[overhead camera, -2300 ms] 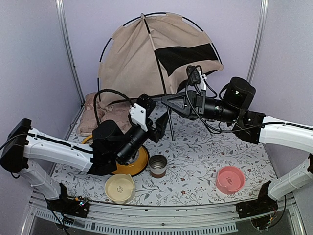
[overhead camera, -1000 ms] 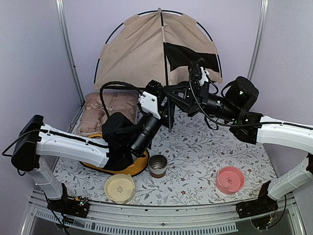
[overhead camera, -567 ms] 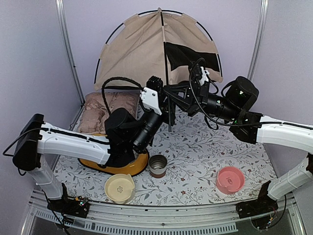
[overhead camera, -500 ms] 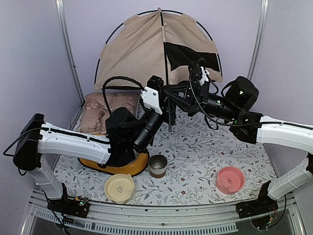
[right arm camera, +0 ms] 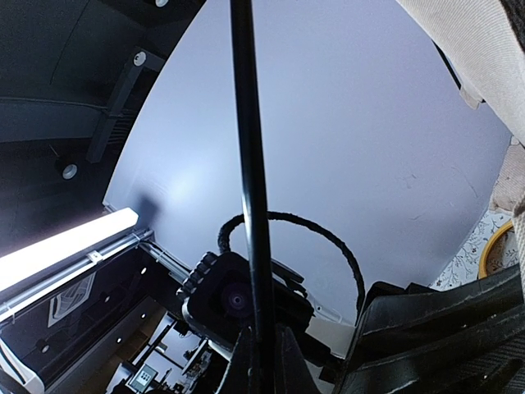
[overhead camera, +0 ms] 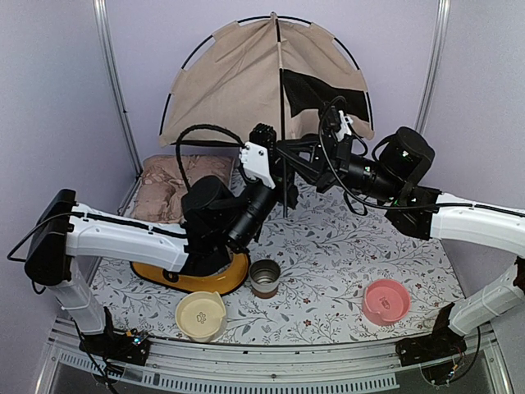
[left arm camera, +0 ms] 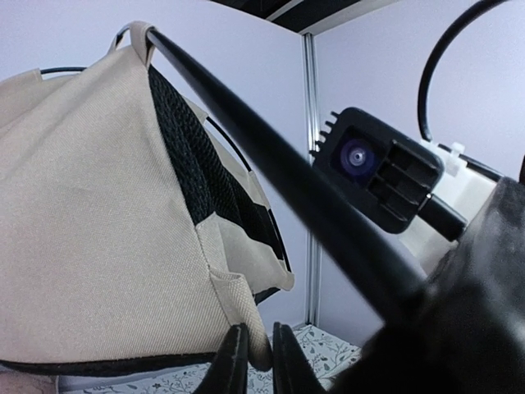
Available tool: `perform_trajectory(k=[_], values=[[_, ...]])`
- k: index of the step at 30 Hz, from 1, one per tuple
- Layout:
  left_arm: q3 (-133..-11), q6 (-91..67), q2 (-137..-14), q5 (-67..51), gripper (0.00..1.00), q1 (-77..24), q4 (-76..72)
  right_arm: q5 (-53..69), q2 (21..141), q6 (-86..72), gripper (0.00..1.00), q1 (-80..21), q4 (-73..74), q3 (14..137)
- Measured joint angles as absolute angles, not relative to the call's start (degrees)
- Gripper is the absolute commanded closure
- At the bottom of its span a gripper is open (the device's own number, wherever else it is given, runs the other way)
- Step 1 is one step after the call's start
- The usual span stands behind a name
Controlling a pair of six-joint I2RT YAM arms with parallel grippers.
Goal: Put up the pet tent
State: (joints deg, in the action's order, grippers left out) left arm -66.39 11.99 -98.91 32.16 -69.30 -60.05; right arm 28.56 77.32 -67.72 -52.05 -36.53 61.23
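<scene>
The pet tent [overhead camera: 234, 90] stands at the table's [overhead camera: 344, 254] far side. The right gripper [right arm camera: 261, 361] clamps its black pole [right arm camera: 246, 164]. The left gripper [left arm camera: 259, 365], beside it, is nearly closed on the edge of the tent's fabric.

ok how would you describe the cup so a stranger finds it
On the floral mat, look at the near-left cluster of dishes. The cup stands right of the yellow dish and behind the cream bowl; it alone is dark metal, narrow and tall-sided.

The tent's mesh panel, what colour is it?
The panel is black; left wrist view shows it best.
</scene>
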Motion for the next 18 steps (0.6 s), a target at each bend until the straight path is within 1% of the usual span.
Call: perform_trajectory(k=[1,8,18], values=[[-66.39,11.86,-98.91,32.10,1.00,-69.23,-59.94,28.51,77.32,-67.72,1.00,-52.03,-36.53,61.23],[-65.95,10.81,-98.80,31.90,1.00,-69.08,-59.11,28.45,77.32,-67.61,1.00,-51.70,-36.49,61.23],[-57.89,7.46,-93.54,31.07,1.00,-69.28,-56.97,29.17,77.32,-62.96,1.00,-51.75,-33.85,60.12]])
